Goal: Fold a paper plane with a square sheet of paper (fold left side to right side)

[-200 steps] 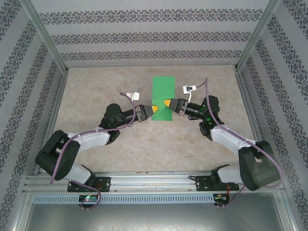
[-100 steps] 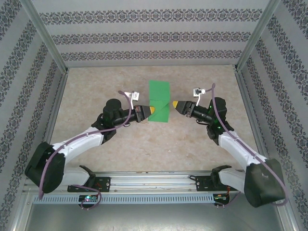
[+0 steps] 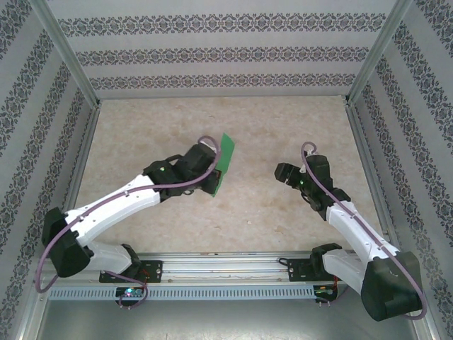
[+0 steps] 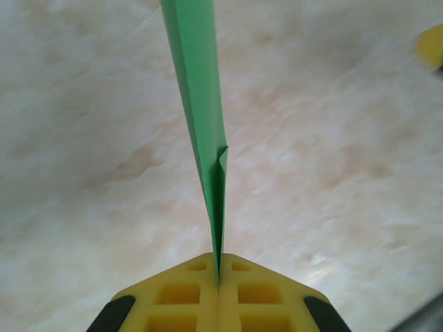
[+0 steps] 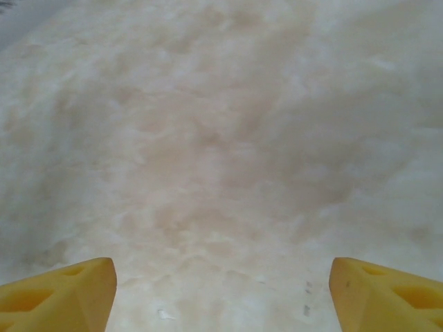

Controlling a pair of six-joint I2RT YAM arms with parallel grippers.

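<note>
Green folded paper (image 3: 224, 161), edge-on, lifted off table

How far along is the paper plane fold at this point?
Done: the green sheet looks doubled over once, two layers showing. In hand: the left gripper pinches it shut, held up on edge above the table; the right gripper is open, holding nothing. Left: no pointed dart shape yet.

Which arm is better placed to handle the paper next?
Left, most likely. The left hand is shut on the paper and holds it up on edge. The right hand is open, empty and well apart from the paper.
</note>
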